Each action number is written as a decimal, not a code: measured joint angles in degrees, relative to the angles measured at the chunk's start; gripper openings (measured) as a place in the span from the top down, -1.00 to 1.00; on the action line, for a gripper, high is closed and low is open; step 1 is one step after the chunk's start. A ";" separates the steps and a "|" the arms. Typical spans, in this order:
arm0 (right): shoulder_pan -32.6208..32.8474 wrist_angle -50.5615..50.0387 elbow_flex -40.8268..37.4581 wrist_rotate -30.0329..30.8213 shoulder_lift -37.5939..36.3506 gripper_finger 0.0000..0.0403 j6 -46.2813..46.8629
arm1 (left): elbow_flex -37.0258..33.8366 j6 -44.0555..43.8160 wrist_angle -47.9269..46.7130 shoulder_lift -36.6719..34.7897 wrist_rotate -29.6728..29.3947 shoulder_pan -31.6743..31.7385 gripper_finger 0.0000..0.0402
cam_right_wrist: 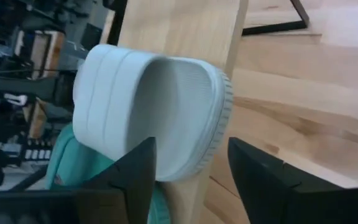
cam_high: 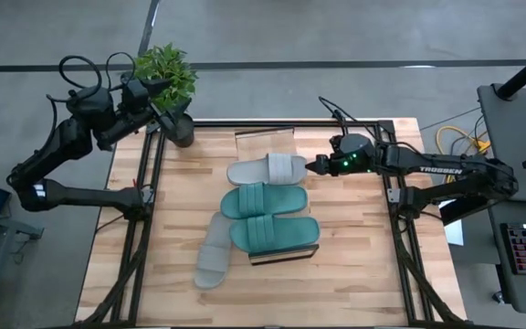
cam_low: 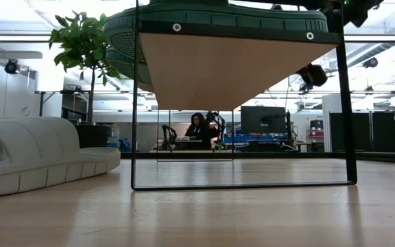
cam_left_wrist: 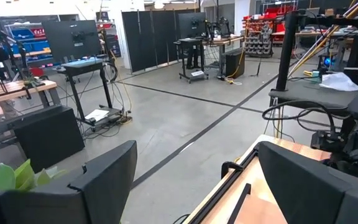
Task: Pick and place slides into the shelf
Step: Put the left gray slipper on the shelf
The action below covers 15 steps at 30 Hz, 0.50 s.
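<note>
The shelf (cam_high: 268, 139) stands mid-table with its plank top up. A grey slide (cam_high: 265, 169) and two teal slides (cam_high: 263, 199) (cam_high: 275, 233) lie on the plank side by side. Another grey slide (cam_high: 214, 256) lies sole down on the table by the shelf's left side. My right gripper (cam_high: 316, 166) is open at the right end of the grey slide on the shelf (cam_right_wrist: 160, 106), a finger on either side of that end. My left gripper (cam_left_wrist: 197, 180) hangs open and level above the table's far left corner, by the plant. My right gripper comes at the right end (cam_right_wrist: 194, 165) of the grey slide on the shelf, slanting down from the table's right side. One finger (cam_right_wrist: 135, 171) shows in front of the sole's rim. I cannot tell whether either finger touches the slide, which lies flat on the plank.
A potted plant (cam_high: 167, 78) stands at the far left corner, close to my left arm. Black frame rails (cam_high: 149, 228) run along both sides of the table. Bare table top (cam_high: 354, 274) lies to the right and near side of the shelf.
</note>
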 joint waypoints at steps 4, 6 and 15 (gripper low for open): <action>-0.02 3.29 -2.19 1.36 0.13 0.00 0.75 | -0.01 -0.02 0.00 0.59 0.02 0.00 -0.60; -0.02 2.86 -2.87 1.71 0.36 -0.01 0.83 | -0.01 -0.02 0.04 0.83 0.02 -0.01 -0.60; 0.00 6.03 -3.72 2.85 0.33 -0.01 0.74 | -0.01 0.00 0.04 1.46 0.00 0.01 -0.60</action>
